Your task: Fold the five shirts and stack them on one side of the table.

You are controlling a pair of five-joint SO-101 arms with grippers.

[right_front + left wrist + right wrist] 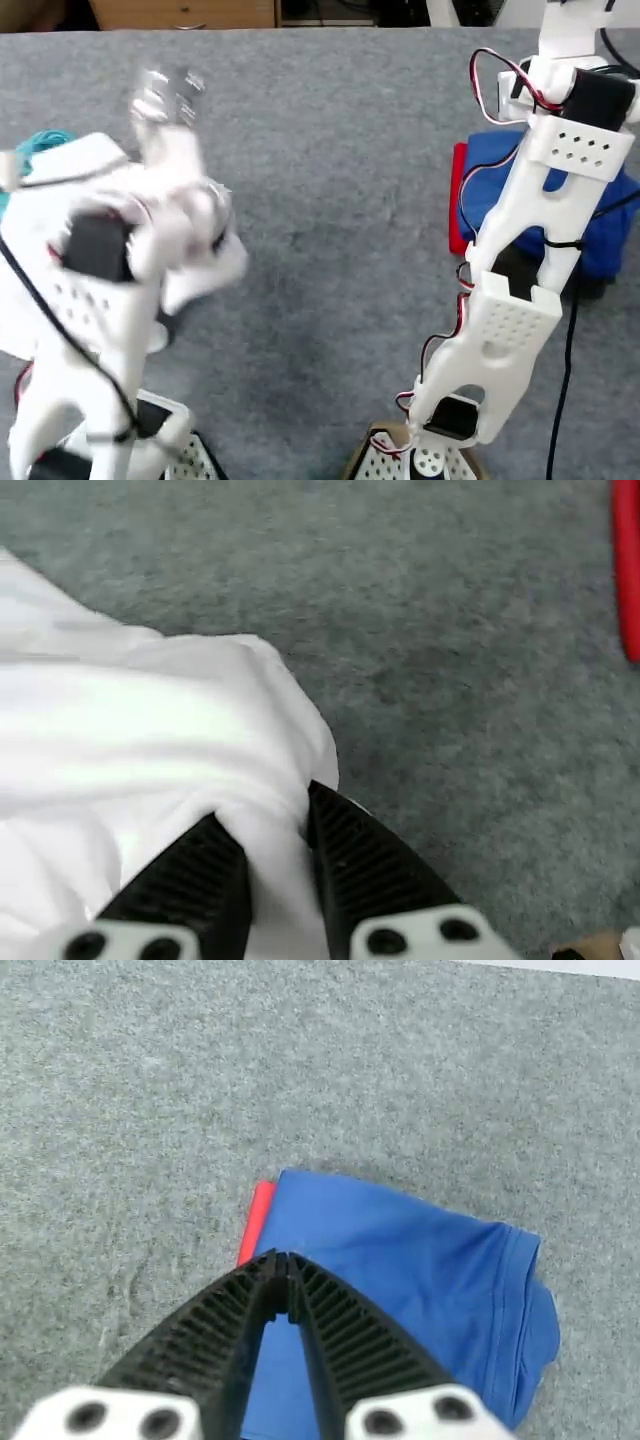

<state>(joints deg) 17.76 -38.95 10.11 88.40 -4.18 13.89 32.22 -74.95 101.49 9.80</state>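
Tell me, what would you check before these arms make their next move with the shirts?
1. Left gripper holds the white shirt: ok, cloth is pinched in it.
2. Right gripper free: ok, shut on nothing, over the blue shirt.
3. Blue shirt stacked on the red shirt: ok, a red edge shows beneath.
4. Bare table between white shirt and stack: ok.
5. White shirt folded: cannot tell, the arm hides much of it.
6. Five shirts present: cannot tell.
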